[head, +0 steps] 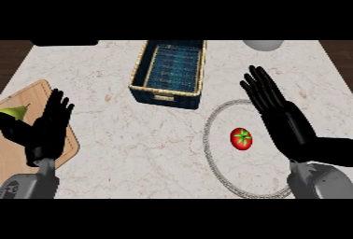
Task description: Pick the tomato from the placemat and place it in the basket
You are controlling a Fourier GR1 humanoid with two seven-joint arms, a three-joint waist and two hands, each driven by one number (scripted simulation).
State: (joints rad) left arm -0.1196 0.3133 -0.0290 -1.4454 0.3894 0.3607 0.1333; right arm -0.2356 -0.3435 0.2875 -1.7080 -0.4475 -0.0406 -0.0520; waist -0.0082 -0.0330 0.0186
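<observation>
Tomato sits on the round placemat, beside my right robot hand, whose fingers are straight. It looks small, soft and smooth; I'd hold its round sides gently.

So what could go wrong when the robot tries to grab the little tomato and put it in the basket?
The tomato is round and small, so it might roll across the placemat if the open right robot hand bumps it. The basket has tall walls, so the tomato could hit the rim on its way in if carried too low. The left robot hand rests open over the cutting board by a pear, and might nudge it.
</observation>
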